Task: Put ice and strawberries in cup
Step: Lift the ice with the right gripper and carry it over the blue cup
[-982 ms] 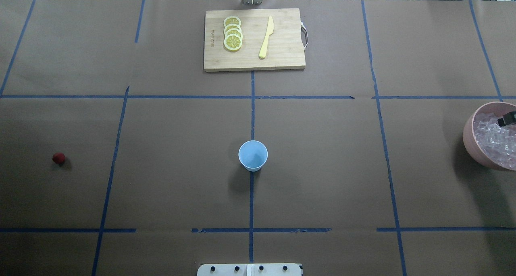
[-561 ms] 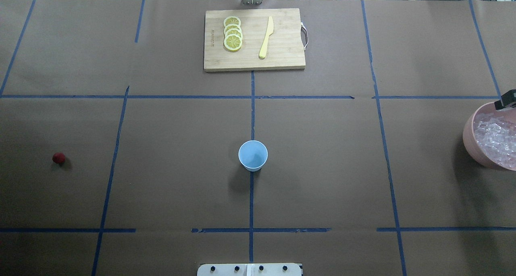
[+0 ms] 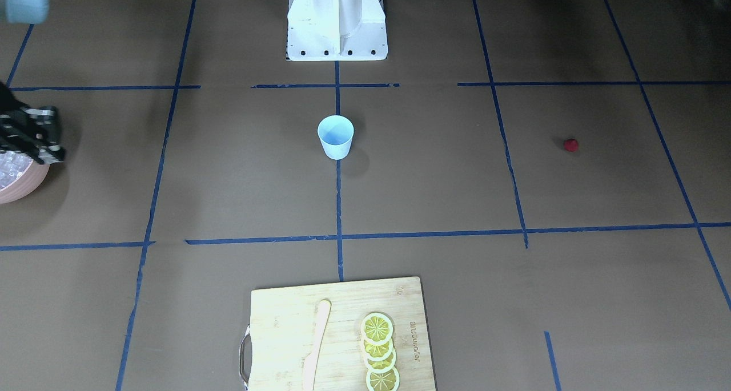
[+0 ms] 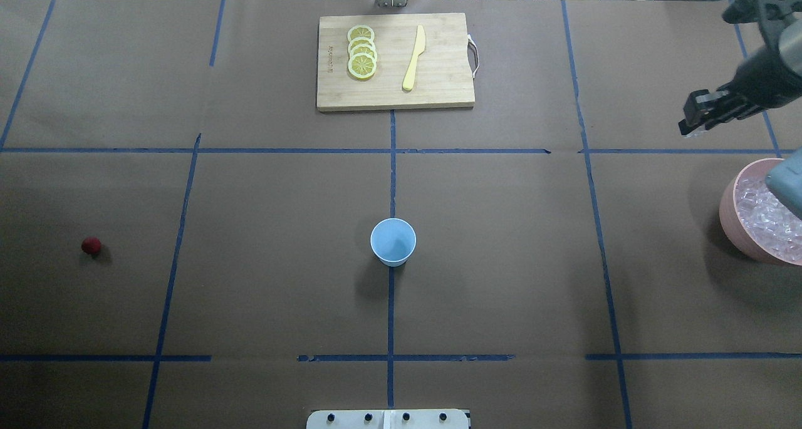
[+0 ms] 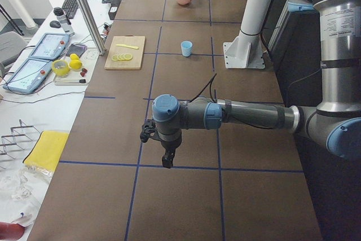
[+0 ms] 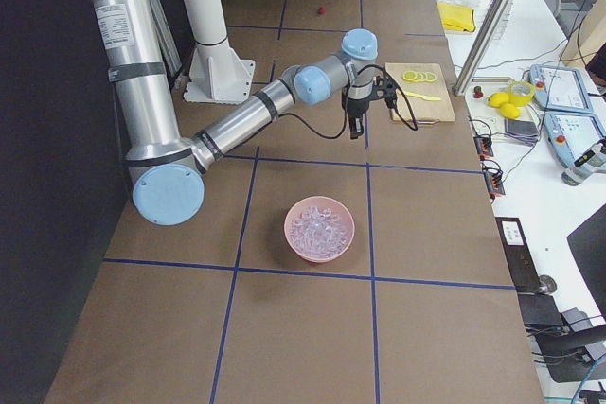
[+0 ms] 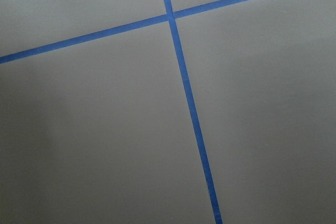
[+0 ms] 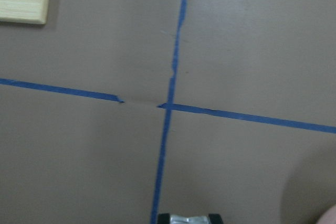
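Jaws of the right gripper (image 4: 688,117) hang above the surface (image 4: 501,228), clear of everything on it. How far they are parted cannot be told. At the bottom edge of the right wrist view a small pale, glossy bit sits between two dark fingertips, too cropped to identify. In the overhead view this gripper is near the right edge, just beyond the pink bowl (image 4: 727,211) on the side away from the robot. The ice (image 4: 761,219) lies heaped in that bowl, which the overhead frame cuts off on the right.

The left gripper (image 5: 166,163) shows only in the left side view. It points down over bare surface close to a crossing of tape lines (image 4: 392,150), and the state of its jaws cannot be told. Its wrist camera sees only brown surface and blue tape.

The cup (image 4: 393,242) stands upright at the middle of the surface on a tape line, and nothing shows inside it. Wide bare surface lies between it and the bowl on one side. The strawberry (image 4: 91,246) lies alone on the other side, well apart from the cup, toward the left end. At the far edge sits the cutting board (image 4: 445,94), carrying the lemon slices (image 4: 362,53) and a knife (image 4: 413,58), well apart from the cup.
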Tool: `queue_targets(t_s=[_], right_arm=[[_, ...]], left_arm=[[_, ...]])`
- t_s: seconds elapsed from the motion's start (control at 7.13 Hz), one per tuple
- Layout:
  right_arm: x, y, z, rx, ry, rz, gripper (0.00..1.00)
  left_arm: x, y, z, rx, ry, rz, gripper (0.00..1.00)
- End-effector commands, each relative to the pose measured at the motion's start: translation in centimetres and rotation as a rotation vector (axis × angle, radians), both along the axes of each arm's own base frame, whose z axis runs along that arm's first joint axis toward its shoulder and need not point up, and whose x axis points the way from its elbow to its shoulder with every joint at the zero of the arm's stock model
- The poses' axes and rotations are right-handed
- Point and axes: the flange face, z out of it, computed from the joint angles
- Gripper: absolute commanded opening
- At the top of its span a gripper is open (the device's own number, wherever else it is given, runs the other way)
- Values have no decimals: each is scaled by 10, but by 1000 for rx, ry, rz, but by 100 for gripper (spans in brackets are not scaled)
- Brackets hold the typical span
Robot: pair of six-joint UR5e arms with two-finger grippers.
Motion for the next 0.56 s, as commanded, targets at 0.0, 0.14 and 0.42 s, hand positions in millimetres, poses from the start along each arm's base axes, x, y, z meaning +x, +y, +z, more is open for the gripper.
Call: queue_targets(t_s=[0.0,0.14,0.42], right_arm=[[-69,2,-92,-50,-14,-28,0],[-102,15,-113,-71,-20,-19,0],[-182,52,-166,-89,-26,-8,0]], left_arm=[[1,-1,0,0,0,3,100],[3,-1,0,0,0,7,100],[4,-2,-2,5,0,10,100]])
